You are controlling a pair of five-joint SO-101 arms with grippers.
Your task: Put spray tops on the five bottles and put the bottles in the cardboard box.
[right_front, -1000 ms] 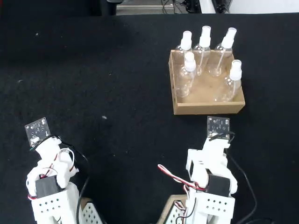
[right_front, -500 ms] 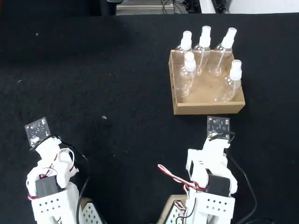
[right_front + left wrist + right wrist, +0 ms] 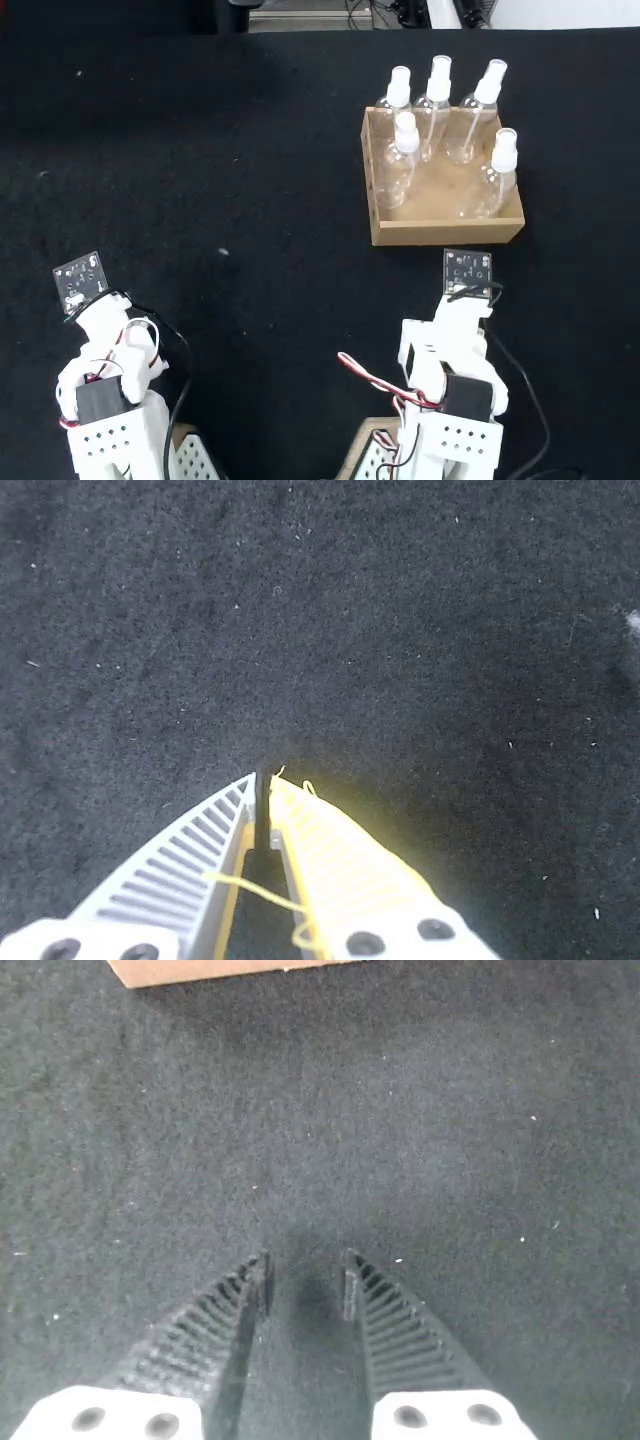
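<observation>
Since all five bottles (image 3: 396, 170) stood upright inside the cardboard box (image 3: 445, 232) with spray tops (image 3: 504, 150) on, I judged the task essentially done. Three bottles sat along the box's far wall, two nearer the front.

Left jaws: closed to a thin slit, nothing in them, over bare black surface (image 3: 200, 150). Right jaws: slightly apart, empty, also over bare surface, with a corner of the box just ahead in the right wrist view.

Risks as I saw them:
- The right arm (image 3: 455, 350) sat folded with its head just short of the box's front wall. Any forward reach could shove the box or clip that wall.
- The bottles looked tall, light and top-heavy, tops well above the rim. A nudge to the box could tip one into its neighbour or out over the low wall.
- The box sat near the far edge of the surface, so a push away from the arms could send it towards that edge.

Room: wide open surface lay left of the box and ahead of the left arm (image 3: 100, 350). I would have kept any right-arm motion low-speed and away from the box, toward the middle.
</observation>
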